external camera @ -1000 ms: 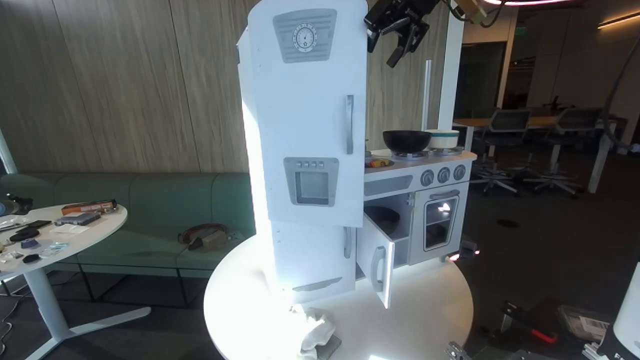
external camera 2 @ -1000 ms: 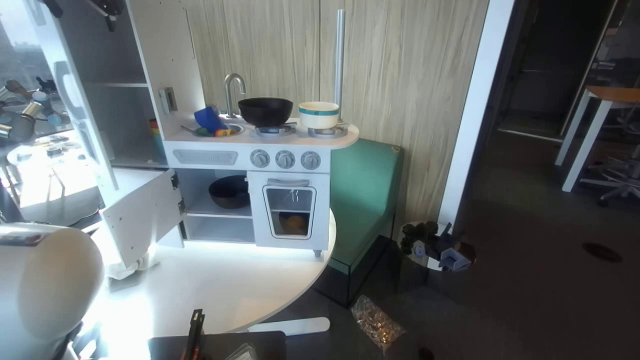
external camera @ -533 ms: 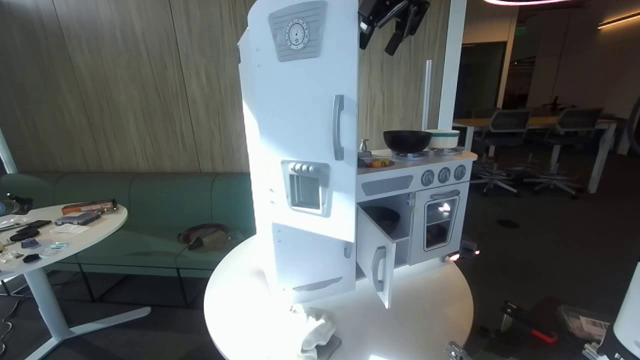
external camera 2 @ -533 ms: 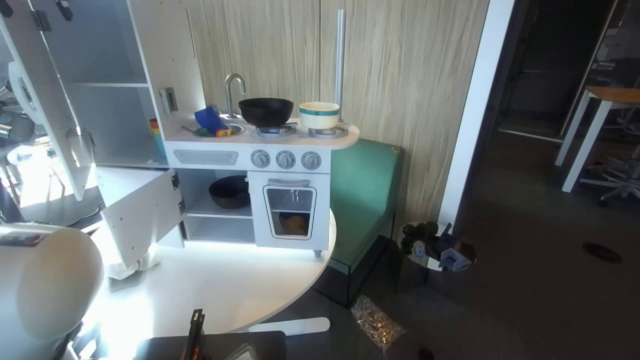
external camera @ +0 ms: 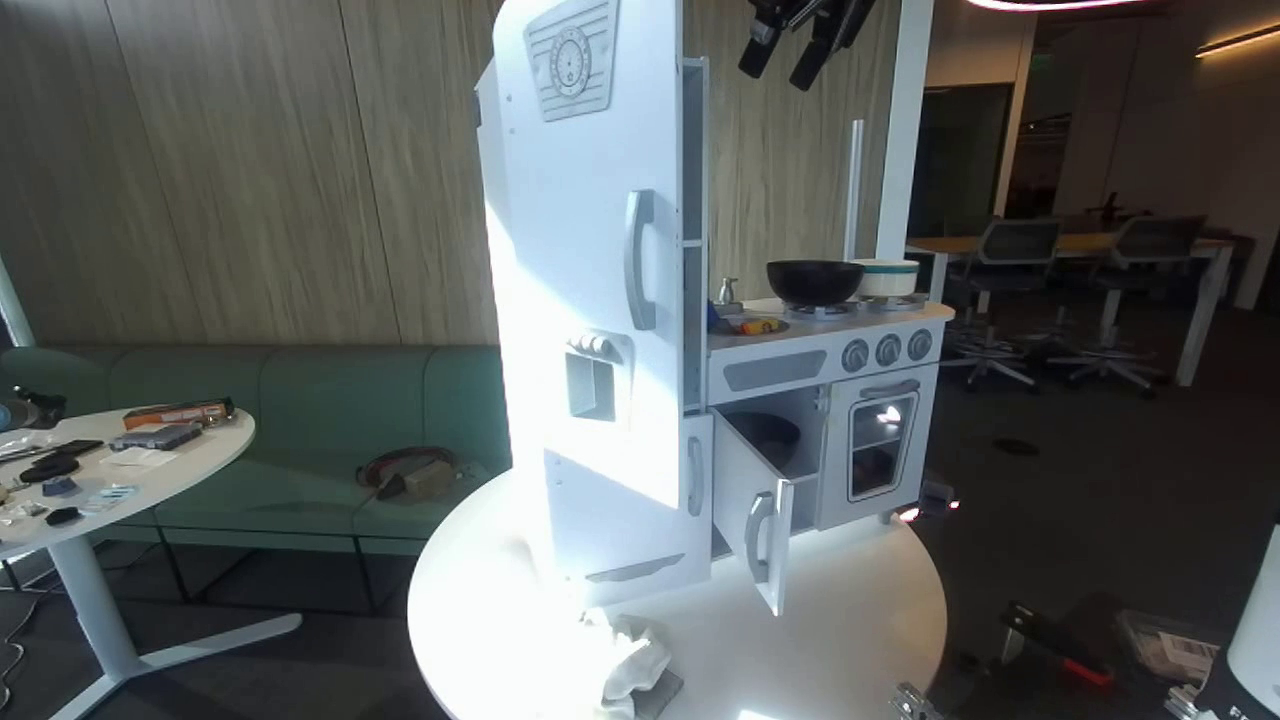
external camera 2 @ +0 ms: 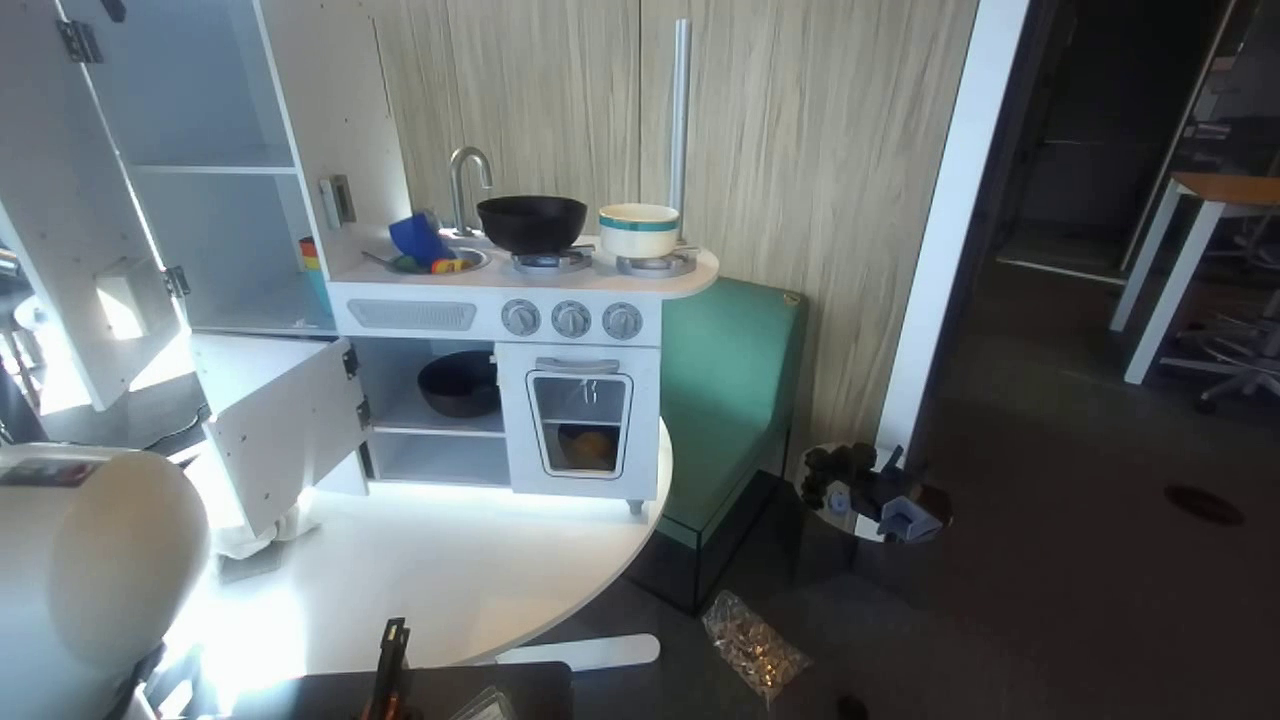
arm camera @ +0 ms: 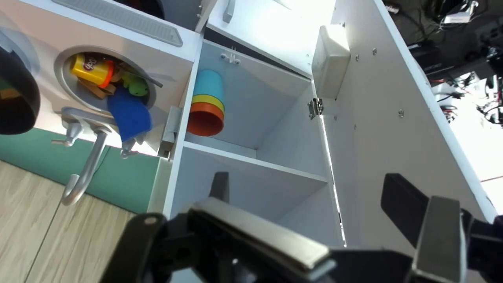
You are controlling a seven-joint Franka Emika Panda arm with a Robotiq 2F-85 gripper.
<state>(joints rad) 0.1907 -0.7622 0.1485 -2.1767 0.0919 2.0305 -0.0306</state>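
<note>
One black robot gripper (external camera: 778, 72) hangs at the top of an exterior view, its fingers (external camera: 818, 62) wide apart with nothing between them. Nearest to it is the upper fridge door (external camera: 590, 250) of a white toy kitchen (external camera 2: 510, 420), standing open; wood-grain wall (external camera: 725, 130) shows between gripper and door in that view, and no contact is visible. In the wrist view, one finger shows in front of the door's inner face (arm camera: 385, 149) and the opposite one in front of the shelved compartment (arm camera: 251, 94). The door looks like a stiff painted board, probably light for its size and easy to swing on its hinges (external camera 2: 80, 42), though its smooth, flat faces would likely slip under a pinch. The bowed grey handle (external camera: 632, 262) seems the best hold; failing that, the long free edge, gripped across the board's thickness and well away from the hinges for leverage. The door stands upright, its long axis vertical, the handle running the same way. Its hinged side meets the compartment's side wall, and its free edge juts outward. Inside the compartment sits a nested stack of cups (arm camera: 206, 104) in blue, yellow and orange; next to it, a sink (arm camera: 59, 68) holds a yellow tub (arm camera: 86, 70).
</note>
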